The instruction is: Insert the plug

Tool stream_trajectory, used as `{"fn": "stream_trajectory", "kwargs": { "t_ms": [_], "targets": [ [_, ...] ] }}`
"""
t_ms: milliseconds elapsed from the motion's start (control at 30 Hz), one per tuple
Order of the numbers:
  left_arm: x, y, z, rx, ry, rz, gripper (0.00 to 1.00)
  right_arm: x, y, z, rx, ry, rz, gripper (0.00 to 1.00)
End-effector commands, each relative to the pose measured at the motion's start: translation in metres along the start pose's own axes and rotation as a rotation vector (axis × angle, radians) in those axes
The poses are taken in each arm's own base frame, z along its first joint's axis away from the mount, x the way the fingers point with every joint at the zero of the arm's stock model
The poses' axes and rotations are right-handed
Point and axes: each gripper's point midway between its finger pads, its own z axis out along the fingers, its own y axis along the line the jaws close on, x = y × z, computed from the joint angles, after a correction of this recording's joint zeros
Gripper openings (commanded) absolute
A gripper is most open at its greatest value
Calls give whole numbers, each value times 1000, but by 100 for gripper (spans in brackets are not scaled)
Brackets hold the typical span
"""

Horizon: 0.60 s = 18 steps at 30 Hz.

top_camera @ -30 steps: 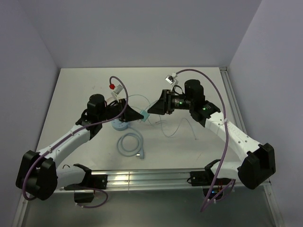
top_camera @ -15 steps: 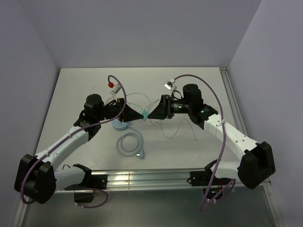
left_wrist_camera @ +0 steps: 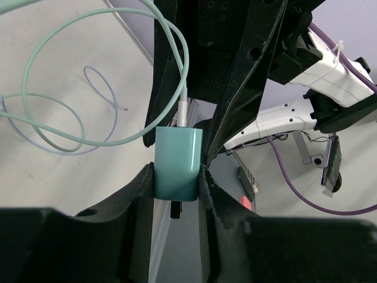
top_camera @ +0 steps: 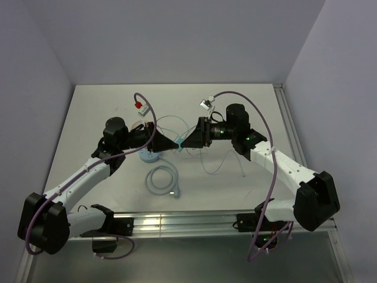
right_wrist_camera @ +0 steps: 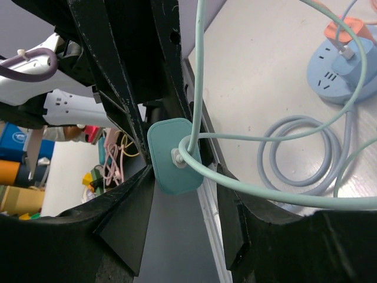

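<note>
Above the table — teal charger pinched in left tool, right tool spread around it

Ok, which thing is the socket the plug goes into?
On the table, look just nearside of the left gripper. The socket hub is a round pale-blue puck lying flat, unlike the coiled cord nearer the arm bases.

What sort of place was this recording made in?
Probably a robotics lab cell: a white table boxed in by plain walls, left arm and right arm flanking an aluminium rail, stored clutter beyond the edge.
</note>
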Motion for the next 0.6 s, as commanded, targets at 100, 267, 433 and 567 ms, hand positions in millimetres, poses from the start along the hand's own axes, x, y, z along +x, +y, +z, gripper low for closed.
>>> {"fn": "stream_trajectory", "kwargs": {
  "t_ms": [100, 267, 433, 567],
  "targets": [
    [-4, -23, -4, 80, -3, 81, 0, -8, 15, 6, -83, -6, -38, 51],
    [-4, -26, -5, 91, 1, 91, 0, -10, 16, 9, -87, 0, -35, 47],
    [-1, -25, -5, 95, 11, 88, 0, -10, 18, 12, -119, 10, -32, 38],
    [2, -26, -6, 106, 22, 89, 0, -11, 20, 13, -139, 15, -40, 40]
  ]
}}
